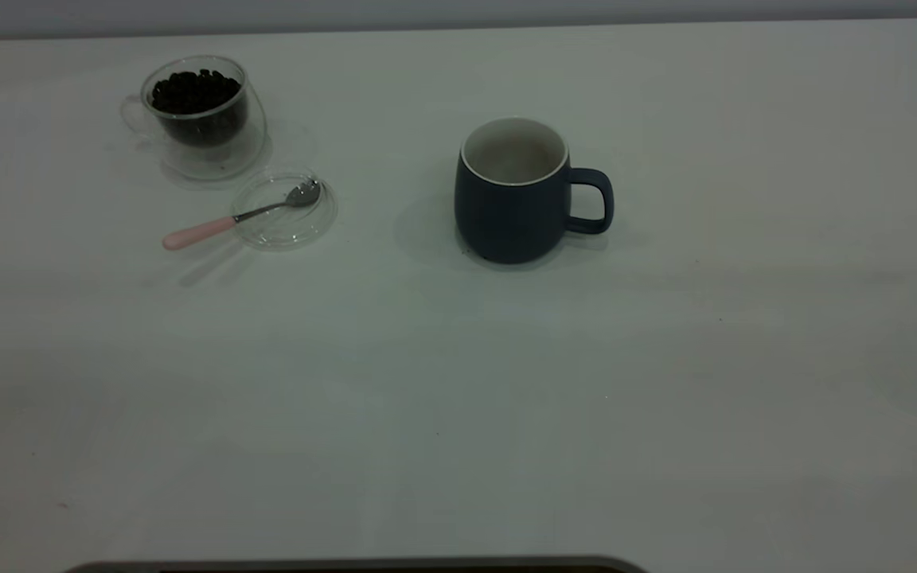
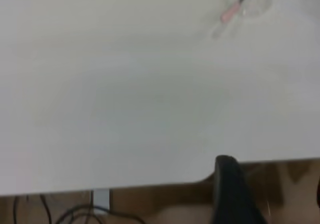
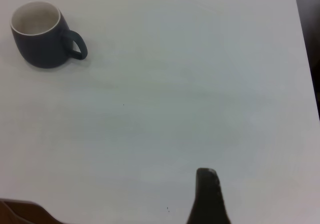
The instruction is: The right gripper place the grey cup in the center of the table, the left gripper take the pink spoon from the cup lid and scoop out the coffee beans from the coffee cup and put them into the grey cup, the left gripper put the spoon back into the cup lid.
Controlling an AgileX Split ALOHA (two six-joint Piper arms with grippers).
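Note:
The grey cup (image 1: 510, 208) stands upright near the middle of the table (image 1: 506, 414), handle pointing right; it also shows far off in the right wrist view (image 3: 42, 38). At the back left stands the glass coffee cup (image 1: 202, 127) with coffee beans (image 1: 194, 89) inside. In front of it lies the cup lid (image 1: 323, 219) with the pink spoon (image 1: 232, 217) resting in it, handle sticking out to the left. Neither gripper appears in the exterior view. My left gripper (image 2: 272, 189) hangs open past the table edge, far from the pink spoon (image 2: 232, 11). My right gripper (image 3: 262, 199) is open and empty over bare table.
The table's edge, brown floor and dark cables (image 2: 75, 211) show below the left gripper. A dark strip (image 1: 347, 567) lies along the near table edge. The table's side edge (image 3: 306, 58) runs along one side of the right wrist view.

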